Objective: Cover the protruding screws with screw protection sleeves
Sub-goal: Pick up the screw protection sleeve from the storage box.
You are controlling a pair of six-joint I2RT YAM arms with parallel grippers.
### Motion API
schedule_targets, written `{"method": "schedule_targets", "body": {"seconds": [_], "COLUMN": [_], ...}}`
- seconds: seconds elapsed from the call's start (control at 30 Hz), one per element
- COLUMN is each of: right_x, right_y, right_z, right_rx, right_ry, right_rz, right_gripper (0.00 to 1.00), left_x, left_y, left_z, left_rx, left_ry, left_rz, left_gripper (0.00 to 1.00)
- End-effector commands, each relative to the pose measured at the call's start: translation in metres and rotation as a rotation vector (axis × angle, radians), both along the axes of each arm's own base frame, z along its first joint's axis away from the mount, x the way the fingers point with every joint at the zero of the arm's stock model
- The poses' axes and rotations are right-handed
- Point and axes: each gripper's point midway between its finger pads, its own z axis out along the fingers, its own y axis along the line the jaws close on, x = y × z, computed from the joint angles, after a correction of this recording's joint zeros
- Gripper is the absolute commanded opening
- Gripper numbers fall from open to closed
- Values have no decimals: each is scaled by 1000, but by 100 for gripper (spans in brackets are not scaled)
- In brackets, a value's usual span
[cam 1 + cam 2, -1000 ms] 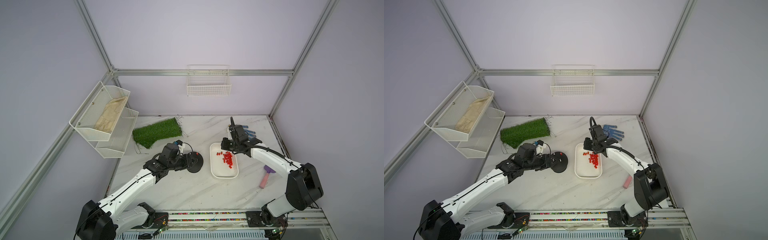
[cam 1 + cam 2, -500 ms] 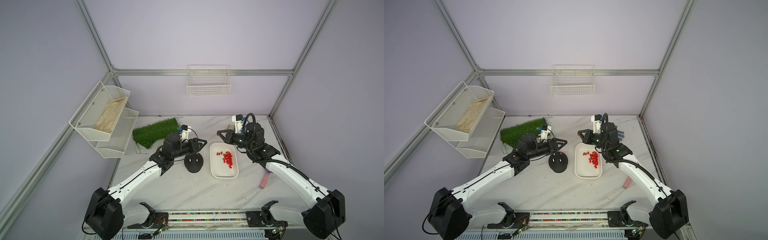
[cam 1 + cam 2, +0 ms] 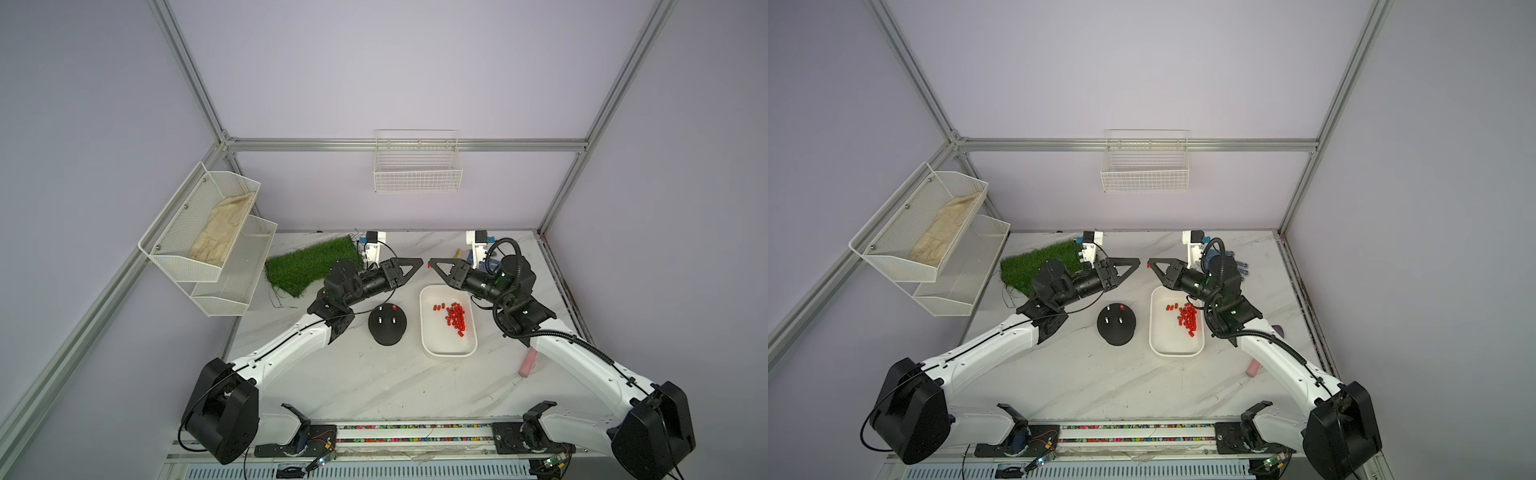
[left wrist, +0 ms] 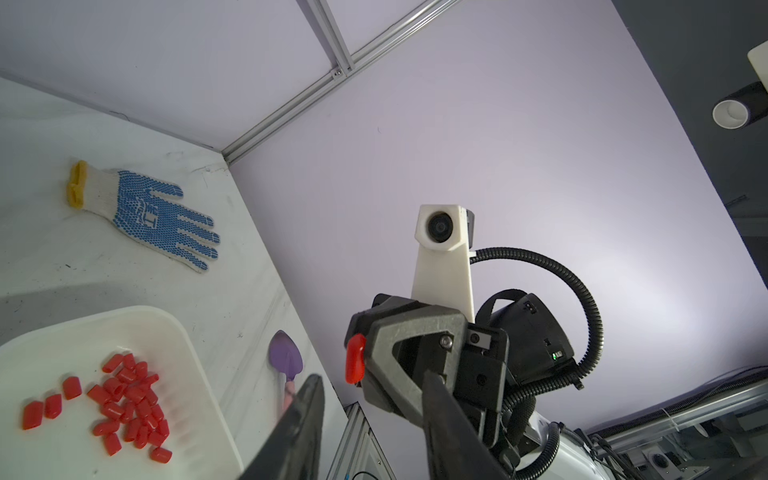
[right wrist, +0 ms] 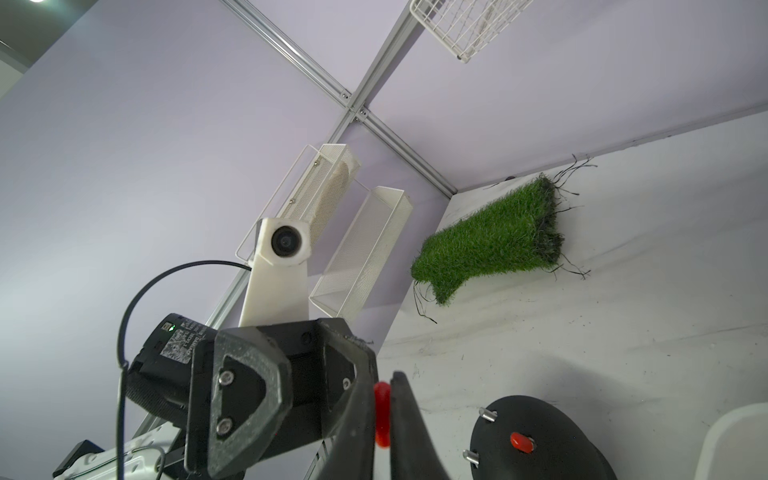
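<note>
The black dome base (image 3: pixel 387 328) stands on the table left of the white tray (image 3: pixel 428 345). One of the protruding screws wears a red cap (image 5: pixel 521 442); the bare studs (image 5: pixel 487 414) beside it show silver. Several screw protection sleeves (image 3: pixel 455 318) lie loose in the tray. My right gripper (image 5: pixel 383 386) is shut on one red sleeve (image 4: pixel 355 365), held in the air above the table's middle. My left gripper (image 4: pixel 372 378) faces it tip to tip, open, the sleeve just ahead of its fingertips.
A green grass mat (image 3: pixel 311 266) lies at the back left. A blue-dotted work glove (image 4: pixel 158 216) lies at the back right. A purple scoop with a pink handle (image 3: pixel 527 368) lies right of the tray. Wire shelves (image 3: pixel 208 241) and a wire basket (image 3: pixel 417 166) hang on the walls.
Both arms lifted off the table and turned toward each other. The right gripper left the tray carrying a sleeve; the left left the dome, its jaws narrowing.
</note>
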Motion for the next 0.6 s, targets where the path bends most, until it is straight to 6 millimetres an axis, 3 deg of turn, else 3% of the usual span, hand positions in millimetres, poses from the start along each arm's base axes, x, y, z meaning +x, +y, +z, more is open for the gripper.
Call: {"method": "schedule_targets", "body": {"seconds": [0.0,0.57], "right_x": [-10,-13], "right_y": [6,10], "right_z": [22,23], "right_rx": [70,114], "right_ry": [-56,-55], "right_rz": [39,59], "right_gripper": [12,12], "left_x": [-11,-15], "left_y": [-3,-12], "left_z": [37,37], "left_rx": [-62,-68], "left_ry": [-104,-113], "left_rz": [-39,-83], "left_gripper": [39,26]}}
